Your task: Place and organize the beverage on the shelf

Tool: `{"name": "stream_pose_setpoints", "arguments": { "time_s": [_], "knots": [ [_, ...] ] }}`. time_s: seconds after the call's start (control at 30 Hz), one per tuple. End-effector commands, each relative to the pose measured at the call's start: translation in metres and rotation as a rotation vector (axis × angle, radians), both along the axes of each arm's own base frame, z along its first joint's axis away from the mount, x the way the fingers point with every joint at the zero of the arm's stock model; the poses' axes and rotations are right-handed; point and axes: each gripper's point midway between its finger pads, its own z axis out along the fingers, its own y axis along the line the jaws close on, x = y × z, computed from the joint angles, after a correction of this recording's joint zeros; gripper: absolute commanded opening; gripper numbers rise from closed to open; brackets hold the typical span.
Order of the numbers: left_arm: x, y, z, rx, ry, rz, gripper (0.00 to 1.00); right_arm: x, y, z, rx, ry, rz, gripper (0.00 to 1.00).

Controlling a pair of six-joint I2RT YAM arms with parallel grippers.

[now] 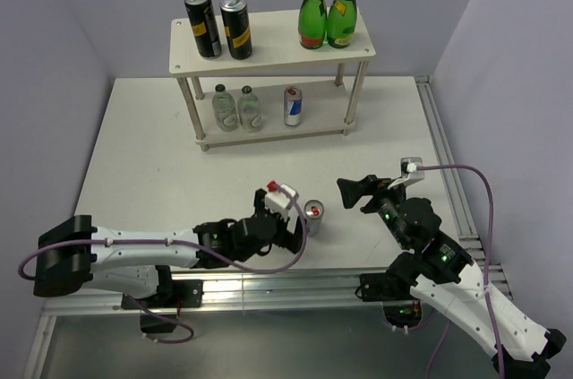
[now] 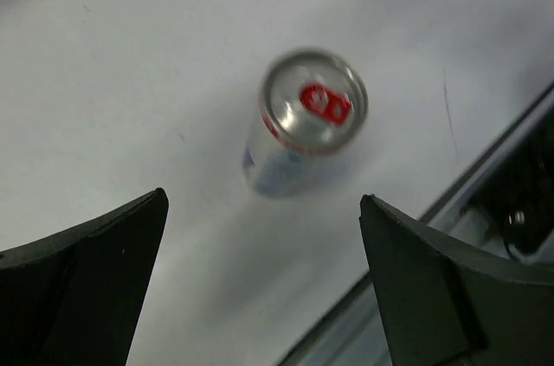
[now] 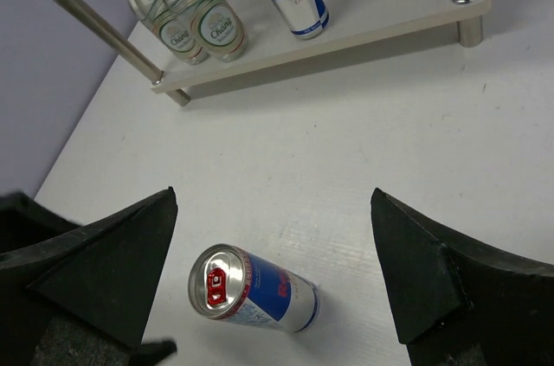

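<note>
A slim silver-blue can (image 1: 313,219) with a red tab stands upright on the white table near the front. It also shows in the left wrist view (image 2: 305,119) and the right wrist view (image 3: 253,288). My left gripper (image 1: 294,228) is open and empty just left of it (image 2: 264,199). My right gripper (image 1: 352,193) is open and empty to the can's right (image 3: 273,193). The shelf (image 1: 269,56) holds two black-and-yellow cans (image 1: 219,25) on top. Its lower board holds two clear bottles (image 1: 236,108) and another silver-blue can (image 1: 293,106).
Two tall green glass bottles (image 1: 327,8) stand on the right of the shelf's top board. Purple walls close in the table at the back and sides. A metal rail (image 1: 269,285) runs along the front edge by the arm bases.
</note>
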Motion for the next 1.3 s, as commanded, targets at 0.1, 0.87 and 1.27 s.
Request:
{"name": "stream_pose_setpoints", "arguments": {
  "time_s": [0.1, 0.87, 1.27],
  "knots": [
    [-0.056, -0.016, -0.015, -0.135, 0.09, -0.171, 0.99, 0.004, -0.002, 0.005, 0.004, -0.027, -0.019, 1.0],
    [0.055, -0.085, -0.061, -0.111, -0.152, 0.258, 0.62, 0.002, 0.0, 0.006, 0.009, -0.029, -0.007, 1.0],
    [0.19, -0.118, 0.024, -0.137, -0.27, 0.345, 0.0, 0.0, 0.0, 0.009, 0.018, -0.04, 0.001, 1.0]
  ]
}}
